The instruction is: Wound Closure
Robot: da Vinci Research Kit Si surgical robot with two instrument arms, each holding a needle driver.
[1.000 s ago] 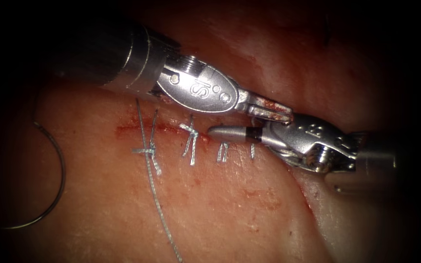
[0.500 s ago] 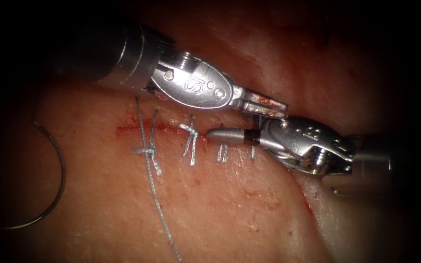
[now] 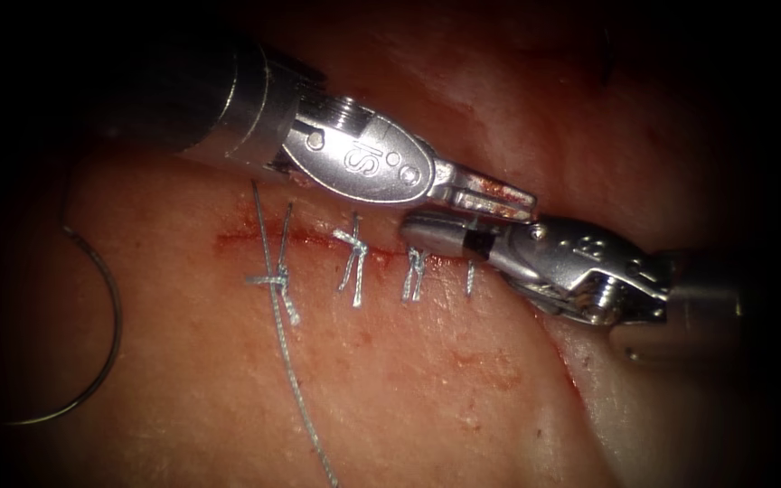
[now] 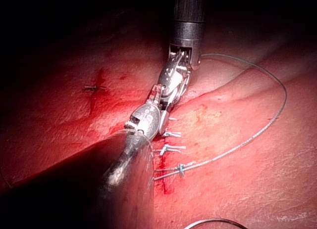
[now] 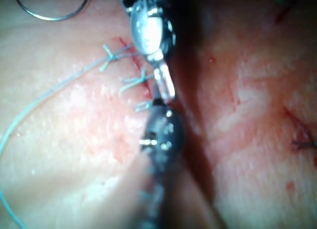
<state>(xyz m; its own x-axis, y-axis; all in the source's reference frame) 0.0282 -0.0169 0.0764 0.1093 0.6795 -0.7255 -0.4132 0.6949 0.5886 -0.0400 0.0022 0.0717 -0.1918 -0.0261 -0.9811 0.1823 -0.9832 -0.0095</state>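
My left tool (image 3: 499,201) lies along the upper side of the cut (image 3: 255,240), its jaws pressed together and holding nothing. My right tool (image 3: 431,233) lies tip to tip beside it, just above the third stitch (image 3: 414,276), jaws likewise pressed together and empty. The needle (image 3: 101,298) rests free on the tissue (image 3: 427,389), well apart from both tools near the tissue's left edge, not in the tissue. The thread (image 3: 296,389) runs from the leftmost knot (image 3: 271,282) toward the tissue's lower edge. Four stitches cross the cut, with red fluid (image 3: 490,366) smeared beside it.
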